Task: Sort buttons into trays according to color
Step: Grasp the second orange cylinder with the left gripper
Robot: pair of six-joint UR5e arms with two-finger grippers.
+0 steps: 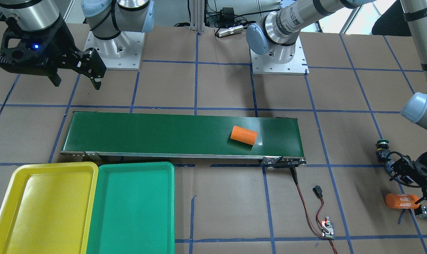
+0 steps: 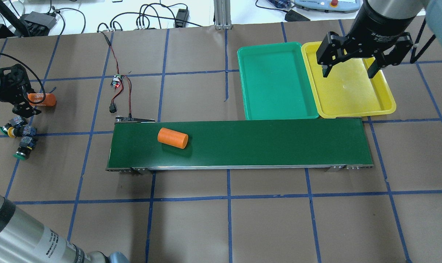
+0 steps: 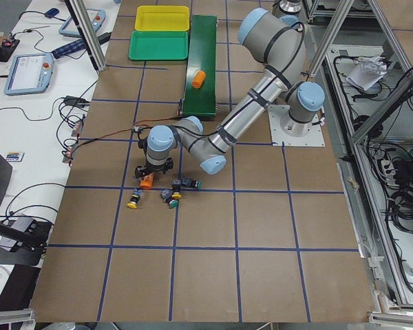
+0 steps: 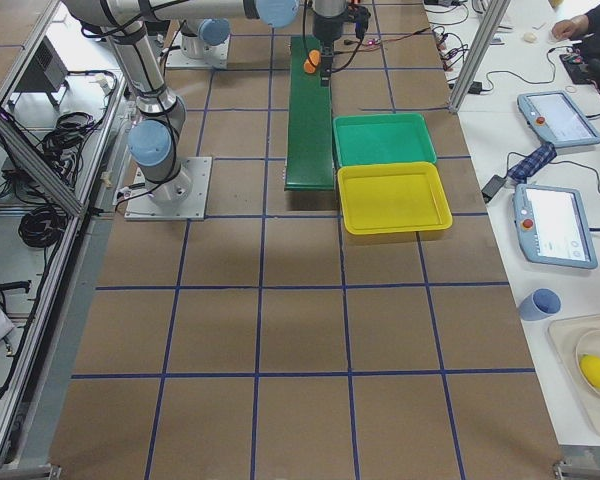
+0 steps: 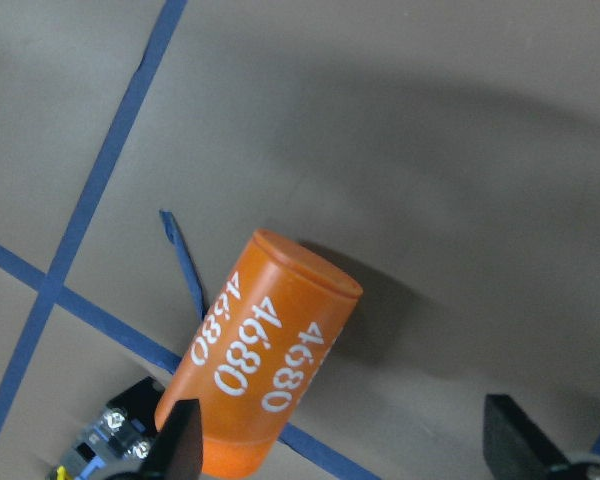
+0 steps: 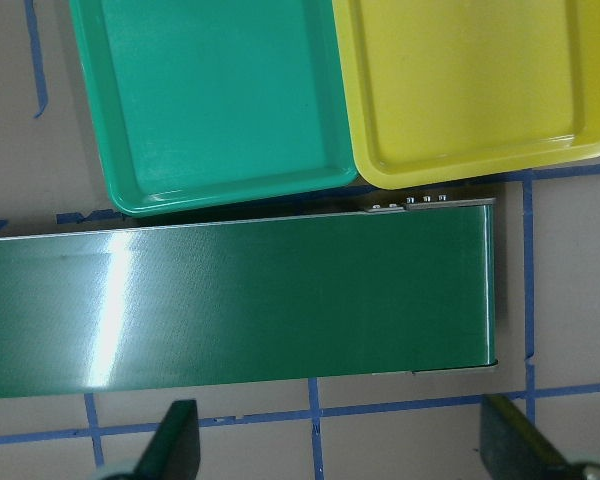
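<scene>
Buttons [image 2: 26, 143] are lying clustered at the desk's [image 2: 206, 219] left end, well apart from green tray [image 2: 275, 84] and yellow tray [image 2: 385, 98]. Left gripper [image 5: 342, 445] is hovering, fingers spread, over orange 4680 cylinder [image 5: 270, 370]. Right gripper [image 2: 347, 75] is hanging high, fingers apart.

"4680" on orange cylinder [image 5: 265, 355]

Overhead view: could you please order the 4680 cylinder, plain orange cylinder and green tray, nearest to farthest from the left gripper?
1. The 4680 cylinder, beside the left gripper.
2. The plain orange cylinder, on the belt.
3. The green tray, beyond the belt.
</scene>
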